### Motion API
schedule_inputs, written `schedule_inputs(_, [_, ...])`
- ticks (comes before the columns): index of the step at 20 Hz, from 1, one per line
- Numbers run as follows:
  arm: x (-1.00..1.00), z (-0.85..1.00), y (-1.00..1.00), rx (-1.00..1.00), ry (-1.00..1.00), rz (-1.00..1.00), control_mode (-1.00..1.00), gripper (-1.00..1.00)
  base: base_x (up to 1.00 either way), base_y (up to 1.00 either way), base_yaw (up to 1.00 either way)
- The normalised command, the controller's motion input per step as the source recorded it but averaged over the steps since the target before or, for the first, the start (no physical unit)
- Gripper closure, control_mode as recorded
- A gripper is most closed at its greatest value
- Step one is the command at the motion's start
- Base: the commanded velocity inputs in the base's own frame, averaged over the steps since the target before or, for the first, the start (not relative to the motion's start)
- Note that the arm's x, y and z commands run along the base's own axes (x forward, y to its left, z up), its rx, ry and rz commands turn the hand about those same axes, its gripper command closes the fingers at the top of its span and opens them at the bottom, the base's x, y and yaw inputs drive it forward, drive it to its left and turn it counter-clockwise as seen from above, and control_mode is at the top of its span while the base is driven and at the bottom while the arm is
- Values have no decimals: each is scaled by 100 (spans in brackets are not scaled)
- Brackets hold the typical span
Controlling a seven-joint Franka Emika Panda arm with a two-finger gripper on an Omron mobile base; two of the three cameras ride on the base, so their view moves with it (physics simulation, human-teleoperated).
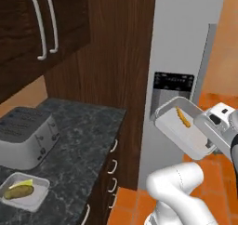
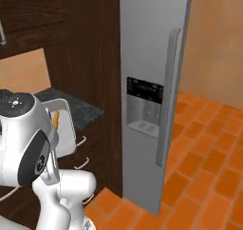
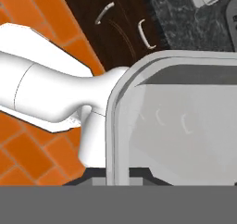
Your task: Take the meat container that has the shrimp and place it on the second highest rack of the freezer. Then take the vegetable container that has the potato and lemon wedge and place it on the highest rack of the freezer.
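A white arm holds the meat container [image 1: 183,126] aloft and tilted in front of the freezer [image 2: 152,81], its jaws clamped on the tray's rim at about 4 o'clock in the left base view. The shrimp [image 1: 183,117] lies inside the tray, toward its raised end. The freezer door appears shut, its long handle [image 2: 168,96] and black dispenser panel [image 2: 144,108] facing the robot, so the second highest rack is hidden behind it.

The step in hand looks like carrying the tray to that rack. Done well, it calls for levelling the tray first, since on this slope the shrimp could slide out over the lower rim. The door would need to stand open before any approach, and the tray should enter flat, clearing the shelf above.

At 8 o'clock in the left base view, well apart on the dark worktop [image 1: 88,131], the vegetable container [image 1: 24,190] waits beside a toaster [image 1: 25,138], with the potato [image 1: 18,192] and lemon wedge [image 1: 21,184] touching inside it.
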Motion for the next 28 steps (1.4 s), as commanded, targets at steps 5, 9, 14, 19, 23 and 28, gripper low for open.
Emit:
schedule_inputs(5, [0,0,0,0,0,0,100,100,-16,-24,-68])
schedule_inputs(9, [0,0,0,0,0,0,100,100,-3,-77,-48])
schedule_inputs(14, [0,0,0,0,0,0,100,100,7,-100,-28])
schedule_inputs(19, [0,0,0,0,0,0,100,100,48,-51,-22])
schedule_inputs(23, [0,0,0,0,0,0,100,100,80,-8,-21])
schedule_inputs(28, [0,0,0,0,0,0,100,100,70,-34,-18])
